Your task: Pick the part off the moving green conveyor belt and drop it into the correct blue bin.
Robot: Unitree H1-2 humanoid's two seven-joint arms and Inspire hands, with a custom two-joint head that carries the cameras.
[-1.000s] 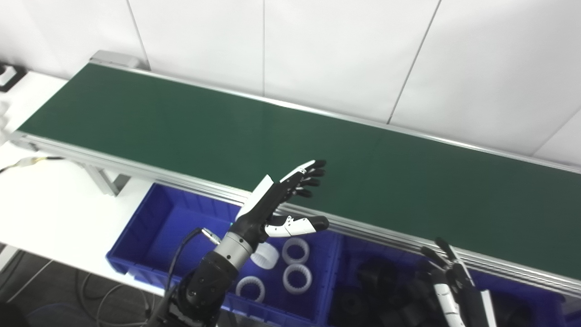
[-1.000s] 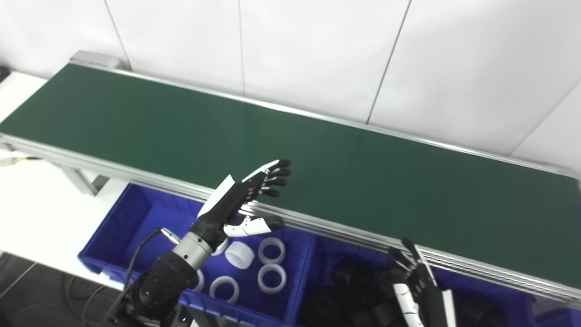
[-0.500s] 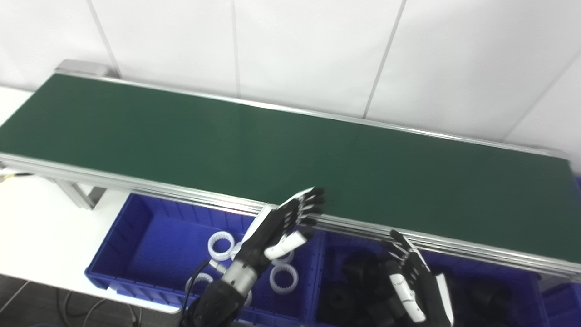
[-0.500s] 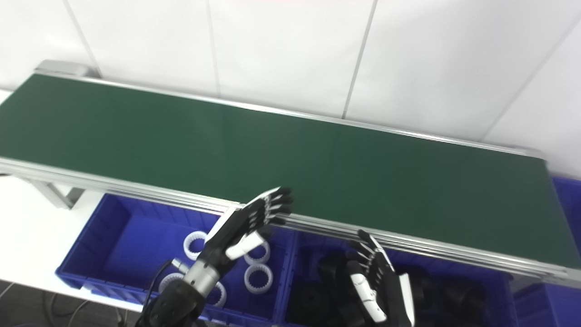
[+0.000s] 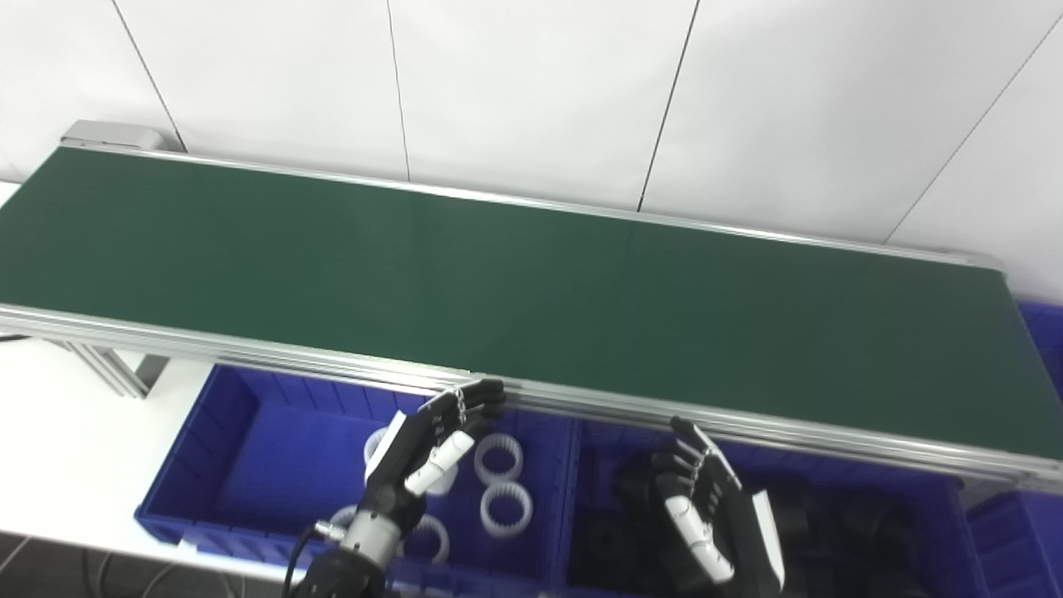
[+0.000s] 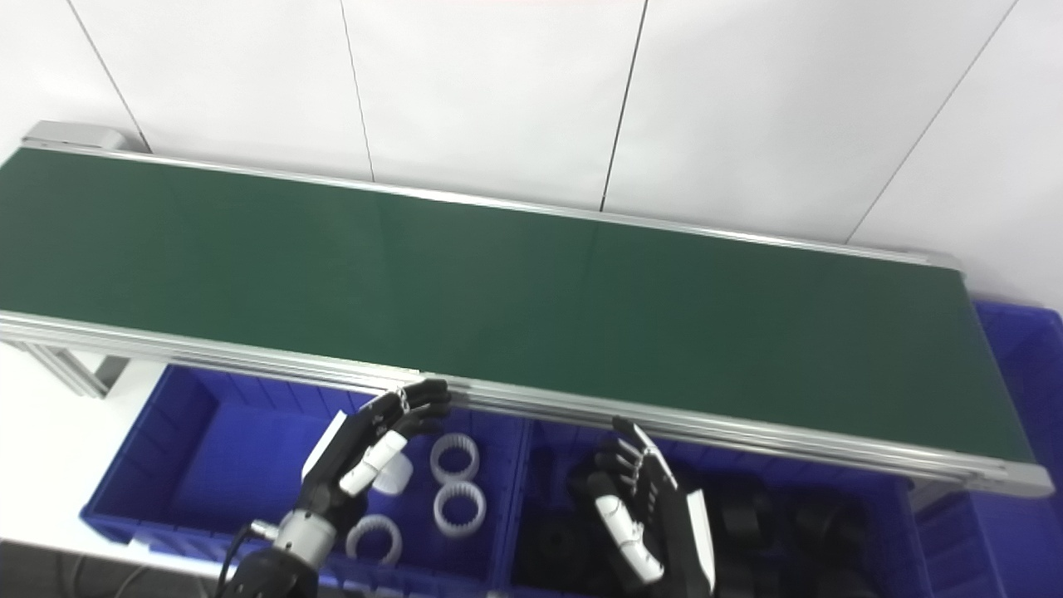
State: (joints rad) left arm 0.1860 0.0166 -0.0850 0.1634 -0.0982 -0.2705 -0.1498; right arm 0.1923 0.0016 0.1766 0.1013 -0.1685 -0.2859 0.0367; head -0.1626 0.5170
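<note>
The green conveyor belt [image 5: 515,282] runs across the picture with no part on it. My left hand [image 5: 423,453] hovers open over the left blue bin [image 5: 216,465], just below the belt's near rail, holding nothing. My right hand [image 5: 714,515] is open too, fingers up, over the right blue bin [image 5: 930,498]. White toothed rings [image 5: 498,455] lie in the left bin. Black parts [image 5: 619,540] fill the right bin.
The belt's aluminium near rail [image 5: 747,428] runs just above both hands. A white tabletop [image 5: 58,448] lies left of the bins. Another blue bin [image 6: 1026,357] shows at the belt's right end. A white panelled wall stands behind.
The camera has swung to the right, shifting the whole scene. My left hand has dropped back from over the belt to over the left bin. My right hand has risen further into view.
</note>
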